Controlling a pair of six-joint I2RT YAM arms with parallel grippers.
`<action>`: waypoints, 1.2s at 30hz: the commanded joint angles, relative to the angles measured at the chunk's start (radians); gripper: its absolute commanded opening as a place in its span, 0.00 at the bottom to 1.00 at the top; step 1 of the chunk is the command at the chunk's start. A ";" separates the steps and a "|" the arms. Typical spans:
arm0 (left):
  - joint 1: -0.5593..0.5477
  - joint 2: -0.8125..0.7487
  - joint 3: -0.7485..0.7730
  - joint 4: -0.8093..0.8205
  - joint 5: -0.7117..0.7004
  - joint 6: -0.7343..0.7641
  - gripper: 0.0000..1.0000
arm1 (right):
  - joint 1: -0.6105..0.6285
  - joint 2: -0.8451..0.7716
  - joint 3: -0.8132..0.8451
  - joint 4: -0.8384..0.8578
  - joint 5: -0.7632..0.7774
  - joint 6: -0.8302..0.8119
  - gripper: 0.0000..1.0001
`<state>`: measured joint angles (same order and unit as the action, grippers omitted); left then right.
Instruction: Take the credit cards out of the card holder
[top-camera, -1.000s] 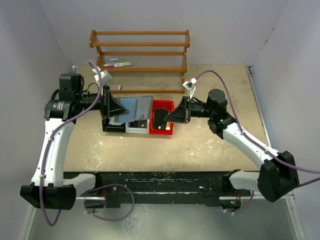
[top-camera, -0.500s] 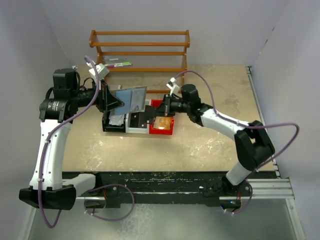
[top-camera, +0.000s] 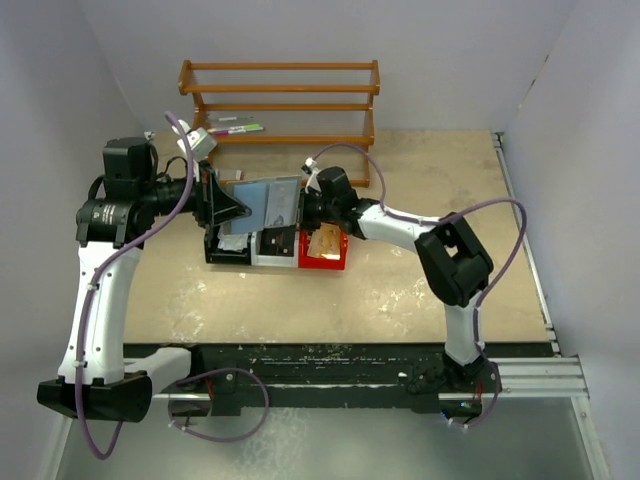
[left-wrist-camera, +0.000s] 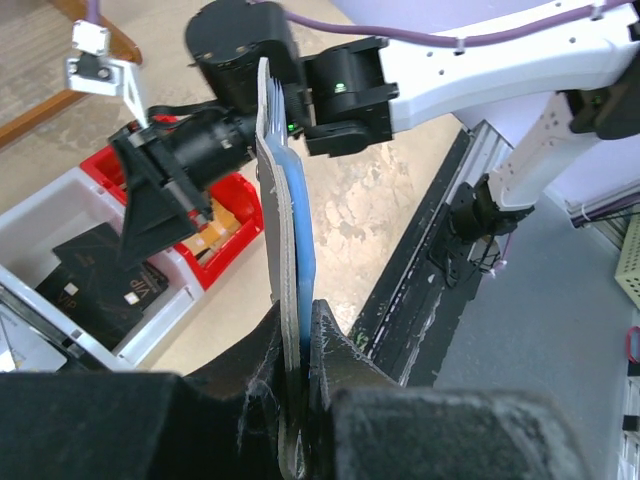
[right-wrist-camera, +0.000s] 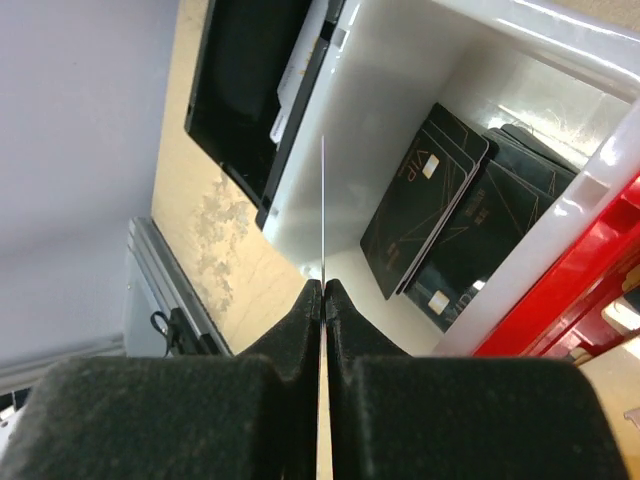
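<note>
My left gripper (top-camera: 232, 208) is shut on the grey-blue card holder (top-camera: 270, 200) and holds it open and on edge above the row of bins. The left wrist view shows the holder (left-wrist-camera: 285, 200) clamped between the left gripper's (left-wrist-camera: 297, 322) jaws. My right gripper (top-camera: 302, 210) sits right beside the holder's right edge. It is shut on a thin card (right-wrist-camera: 323, 200), seen edge-on, above the white bin (right-wrist-camera: 300, 210). In the right wrist view the right gripper (right-wrist-camera: 323, 288) has its jaws pressed flat on the card. Black cards (right-wrist-camera: 430, 215) lie in the white bin.
The black bin (top-camera: 228, 247), white bin (top-camera: 268, 258) and red bin (top-camera: 325, 262) stand in a row under both grippers. An orange card (top-camera: 325, 240) lies in the red bin. A wooden rack (top-camera: 280, 90) with pens (top-camera: 235, 128) stands at the back.
My right gripper has moved left, from over the red bin to over the white bin, close to the holder. The left gripper and holder have shifted only slightly.
</note>
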<state>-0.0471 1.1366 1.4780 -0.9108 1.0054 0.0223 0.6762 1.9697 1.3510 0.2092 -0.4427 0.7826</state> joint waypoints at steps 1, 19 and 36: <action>0.002 -0.027 0.023 0.010 0.095 -0.021 0.04 | 0.027 0.026 0.086 -0.020 0.062 0.007 0.00; 0.002 -0.040 0.030 -0.011 0.152 -0.007 0.04 | 0.046 -0.139 0.098 -0.190 0.160 -0.083 0.42; 0.003 -0.034 -0.021 0.112 0.269 -0.153 0.04 | -0.090 -0.837 -0.554 0.487 -0.155 0.149 0.84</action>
<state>-0.0467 1.1099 1.4731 -0.8948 1.1984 -0.0551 0.5793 1.1675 0.8501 0.4496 -0.4625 0.8406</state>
